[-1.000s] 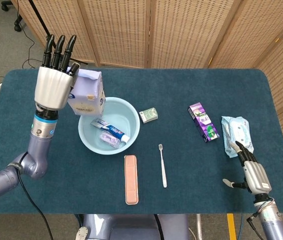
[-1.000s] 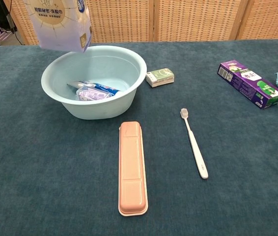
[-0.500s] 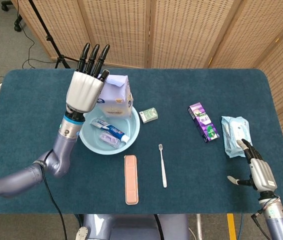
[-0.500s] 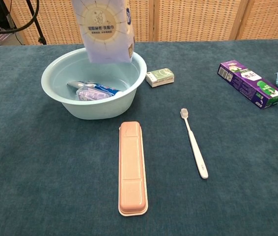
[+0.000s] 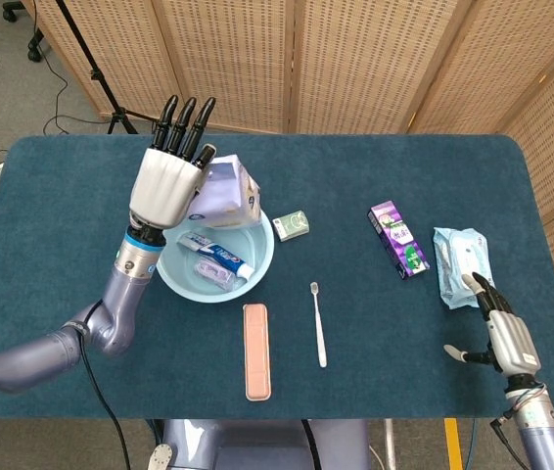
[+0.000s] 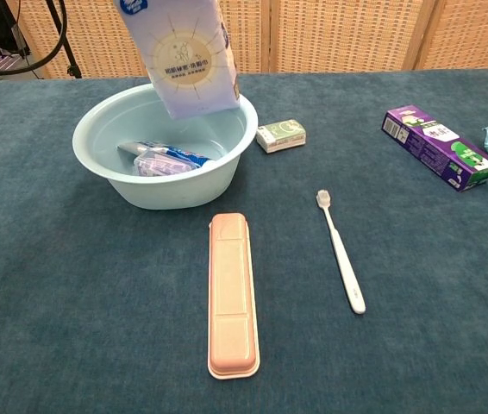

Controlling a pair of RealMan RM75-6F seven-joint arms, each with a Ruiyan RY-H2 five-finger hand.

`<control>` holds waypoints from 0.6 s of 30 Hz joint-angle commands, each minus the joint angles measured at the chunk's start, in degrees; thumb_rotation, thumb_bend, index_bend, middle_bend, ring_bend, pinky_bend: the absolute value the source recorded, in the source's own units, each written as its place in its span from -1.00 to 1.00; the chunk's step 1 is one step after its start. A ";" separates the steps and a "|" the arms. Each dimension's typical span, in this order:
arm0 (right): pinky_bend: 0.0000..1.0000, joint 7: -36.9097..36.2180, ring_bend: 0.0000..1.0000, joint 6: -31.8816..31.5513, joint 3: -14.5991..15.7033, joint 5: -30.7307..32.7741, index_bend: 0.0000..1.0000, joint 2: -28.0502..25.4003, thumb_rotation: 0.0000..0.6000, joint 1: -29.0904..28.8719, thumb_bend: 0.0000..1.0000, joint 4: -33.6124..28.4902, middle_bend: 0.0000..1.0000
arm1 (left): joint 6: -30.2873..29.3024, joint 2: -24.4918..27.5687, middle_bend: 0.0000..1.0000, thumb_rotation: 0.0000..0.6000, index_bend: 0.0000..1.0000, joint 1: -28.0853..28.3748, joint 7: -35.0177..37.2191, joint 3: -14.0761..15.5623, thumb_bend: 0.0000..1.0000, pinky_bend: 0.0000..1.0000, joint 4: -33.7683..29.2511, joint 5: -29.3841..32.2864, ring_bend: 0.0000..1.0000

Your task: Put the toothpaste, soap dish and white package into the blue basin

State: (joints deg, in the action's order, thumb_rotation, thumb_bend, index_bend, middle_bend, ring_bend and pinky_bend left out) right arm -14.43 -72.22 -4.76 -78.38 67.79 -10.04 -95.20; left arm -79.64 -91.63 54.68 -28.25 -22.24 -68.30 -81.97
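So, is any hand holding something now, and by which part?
The left hand holds the white package by its upper end, above the blue basin. The right hand holds nothing.

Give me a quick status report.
Left hand holds white package tilted over blue basin. Right hand open, idle. Toothpaste inside basin.

Bright, even overhead light, soft shadows — sharp focus, no glare

Both arms are smooth bluish-grey tubes with rounded joints. The left hand has a glossy white back shell, black fingers and a silver wrist ring. The right hand has a pale grey-white back and dark fingers.
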 commanded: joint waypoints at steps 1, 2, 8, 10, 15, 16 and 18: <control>-0.84 0.23 -1.00 -0.04 0.05 -0.07 -0.94 0.03 1.00 0.02 -0.84 -0.15 -1.00 | -0.28 0.56 -0.90 1.00 -0.04 -0.33 0.12 0.13 -0.32 -0.95 -0.47 -0.03 -0.93; -0.84 0.33 -1.00 -0.10 0.10 -0.13 -0.94 0.03 1.00 0.05 -0.84 -0.23 -1.00 | -0.46 0.79 -0.91 1.00 -0.11 -0.47 0.15 0.10 -0.34 -0.95 -0.70 0.03 -0.93; -0.84 0.60 -1.00 -0.39 0.16 -0.43 -0.94 -0.02 1.00 0.16 -0.84 -0.53 -1.00 | -1.10 1.77 -0.94 1.00 -0.21 -0.75 -0.22 -0.12 -0.36 -0.95 -2.23 0.09 -0.93; -0.84 0.60 -1.00 -0.40 0.20 -0.48 -0.94 -0.08 1.00 0.19 -0.84 -0.63 -1.00 | -1.29 2.04 -0.94 1.00 -0.21 -0.89 -0.48 -0.09 -0.36 -0.95 -2.52 0.10 -0.93; -0.84 0.56 -1.00 -0.49 0.30 -0.75 -0.94 -0.24 1.00 0.23 -0.84 -0.73 -1.00 | -1.60 2.96 -0.94 1.00 -0.21 -1.88 -0.84 -0.09 -0.36 -0.95 -3.49 1.05 -0.93; -0.84 0.59 -1.00 -0.51 0.31 -0.78 -0.94 -0.25 1.00 0.24 -0.84 -0.72 -1.00 | -1.75 3.32 -0.94 1.00 -0.21 -2.33 -0.86 0.02 -0.36 -0.95 -3.62 1.29 -0.93; -0.84 0.62 -1.00 -0.39 0.37 -0.80 -0.94 -0.22 1.00 0.21 -0.84 -0.71 -1.00 | -1.69 4.14 -0.95 1.00 -0.24 -3.29 -0.87 0.29 -0.37 -0.95 -4.35 1.99 -0.93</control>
State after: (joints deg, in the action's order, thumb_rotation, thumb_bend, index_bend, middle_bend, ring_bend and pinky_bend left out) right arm -13.81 -72.63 -4.40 -79.17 67.55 -9.82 -95.92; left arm -81.32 -87.95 51.89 -29.10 -22.15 -72.21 -80.40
